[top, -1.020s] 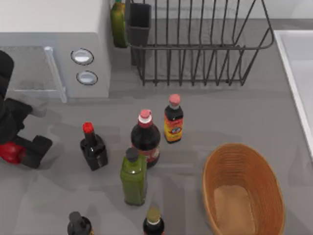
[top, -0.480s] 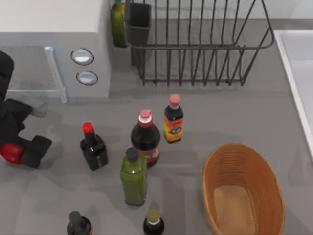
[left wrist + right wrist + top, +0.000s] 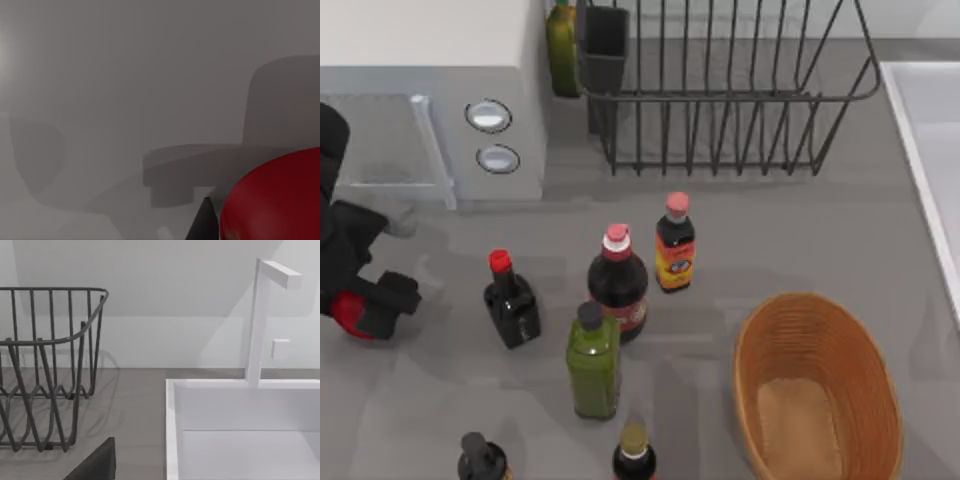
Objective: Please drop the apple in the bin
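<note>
The apple (image 3: 347,312), small, red and glossy, sits between the black fingers of my left gripper (image 3: 360,308) at the table's far left edge, and the gripper is shut on it. In the left wrist view the apple (image 3: 275,200) bulges close to the lens beside one dark fingertip (image 3: 202,225), above bare grey table. The bin (image 3: 748,350), an oval orange-brown wicker basket, stands at the front right, well away from the apple. A dark part of my right gripper (image 3: 95,465) shows at the edge of the right wrist view.
Several bottles stand between apple and bin: a red-capped dark bottle (image 3: 512,300), a cola bottle (image 3: 617,285), a green bottle (image 3: 593,362) and a sauce bottle (image 3: 674,245). A microwave (image 3: 430,90) is at back left, a wire dish rack (image 3: 720,90) at the back, a white sink (image 3: 240,430) at right.
My left gripper has shifted slightly right and toward the back with the apple still in it. The bottles and the bin have not moved.
</note>
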Controlling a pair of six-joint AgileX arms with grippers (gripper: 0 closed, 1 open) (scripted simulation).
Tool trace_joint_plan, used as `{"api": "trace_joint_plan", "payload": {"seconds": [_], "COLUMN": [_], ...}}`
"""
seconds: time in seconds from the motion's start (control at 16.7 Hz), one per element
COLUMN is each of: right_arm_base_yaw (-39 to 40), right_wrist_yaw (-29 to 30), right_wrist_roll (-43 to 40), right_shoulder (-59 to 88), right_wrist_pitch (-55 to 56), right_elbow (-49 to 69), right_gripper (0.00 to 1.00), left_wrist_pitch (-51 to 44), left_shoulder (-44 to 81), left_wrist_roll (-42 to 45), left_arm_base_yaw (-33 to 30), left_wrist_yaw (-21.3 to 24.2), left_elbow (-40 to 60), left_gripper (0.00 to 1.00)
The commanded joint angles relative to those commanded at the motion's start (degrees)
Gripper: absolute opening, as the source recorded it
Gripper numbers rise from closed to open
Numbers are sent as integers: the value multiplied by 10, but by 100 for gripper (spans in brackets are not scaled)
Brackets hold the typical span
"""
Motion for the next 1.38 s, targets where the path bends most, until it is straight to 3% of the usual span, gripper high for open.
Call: {"api": "trace_joint_plan", "payload": {"seconds": [0.54,1.02,1.38], "right_arm_base_yaw": [0,0,0], "right_wrist_yaw": [0,0,0], "right_wrist_roll": [0,0,0], "right_shoulder": [0,0,0], "right_wrist_pitch": [0,0,0], "right_elbow": [0,0,0], "right_gripper": [100,100,100], "left_wrist_pitch": [-36,-225,-335], "left_shoulder": [-14,-69,-107], "left_wrist_roll": [1,24,8], "left_arm_base_yaw": [-4,-27,-19], "left_wrist_yaw": [6,-26,-7], "left_elbow": [-3,73,192], "left_gripper": [0,0,0]}}
